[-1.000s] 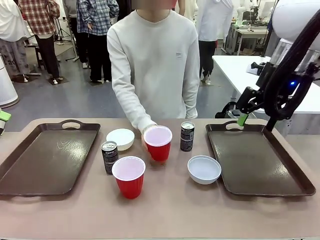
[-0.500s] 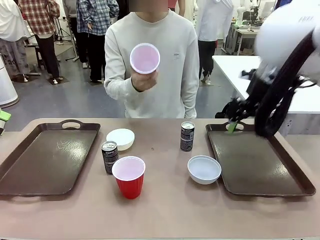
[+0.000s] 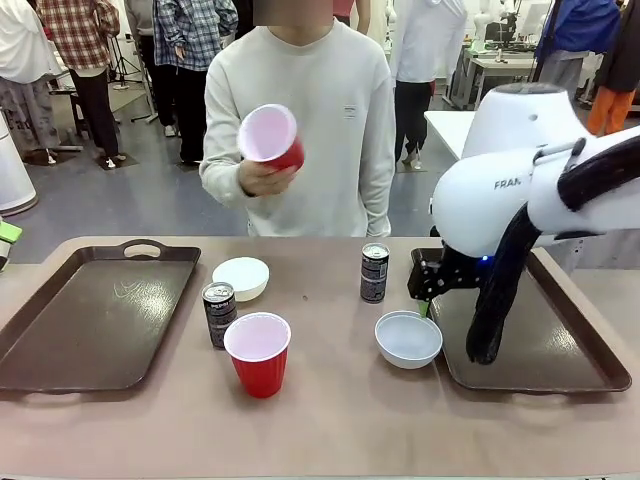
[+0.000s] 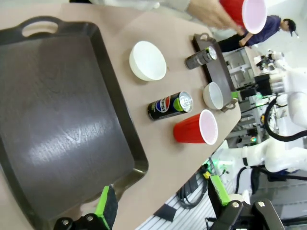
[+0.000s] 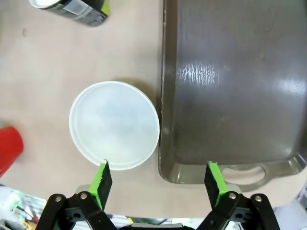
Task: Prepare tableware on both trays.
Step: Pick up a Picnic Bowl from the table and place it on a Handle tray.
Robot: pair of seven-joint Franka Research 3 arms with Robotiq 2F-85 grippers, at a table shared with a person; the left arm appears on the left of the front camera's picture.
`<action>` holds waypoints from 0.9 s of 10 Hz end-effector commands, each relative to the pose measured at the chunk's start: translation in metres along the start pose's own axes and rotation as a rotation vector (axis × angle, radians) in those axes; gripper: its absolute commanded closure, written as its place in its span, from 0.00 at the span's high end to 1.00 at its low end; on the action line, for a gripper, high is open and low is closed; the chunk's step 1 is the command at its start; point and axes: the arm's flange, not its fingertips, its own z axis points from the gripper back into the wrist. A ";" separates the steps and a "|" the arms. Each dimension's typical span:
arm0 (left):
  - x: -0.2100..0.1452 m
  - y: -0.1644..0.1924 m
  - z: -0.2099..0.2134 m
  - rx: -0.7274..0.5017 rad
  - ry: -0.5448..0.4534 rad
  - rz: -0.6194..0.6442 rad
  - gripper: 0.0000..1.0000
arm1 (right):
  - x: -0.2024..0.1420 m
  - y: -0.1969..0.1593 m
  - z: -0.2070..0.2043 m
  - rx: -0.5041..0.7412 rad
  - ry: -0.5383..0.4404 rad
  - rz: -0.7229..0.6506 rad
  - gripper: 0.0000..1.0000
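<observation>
White bowl (image 5: pixel 114 125) is lying just outside the right tray (image 5: pixel 230 96) rim, beneath the right gripper (image 5: pixel 157 172), which is hovering with jaws apart and centred over that rim.

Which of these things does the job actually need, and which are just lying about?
Needed: left tray, right tray, standing cup, hand-held cup, left bowl, right bowl, left can, right can.
Not needed: white side table, onlookers behind.

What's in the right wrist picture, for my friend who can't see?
The open right gripper hovers above a small white bowl on the table, beside a dark brown tray. A drink can shows at the top, a red cup at the left.
</observation>
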 end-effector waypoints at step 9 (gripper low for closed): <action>0.001 0.001 0.001 -0.019 -0.010 -0.009 1.00 | 0.033 0.005 -0.062 0.039 0.119 0.082 0.64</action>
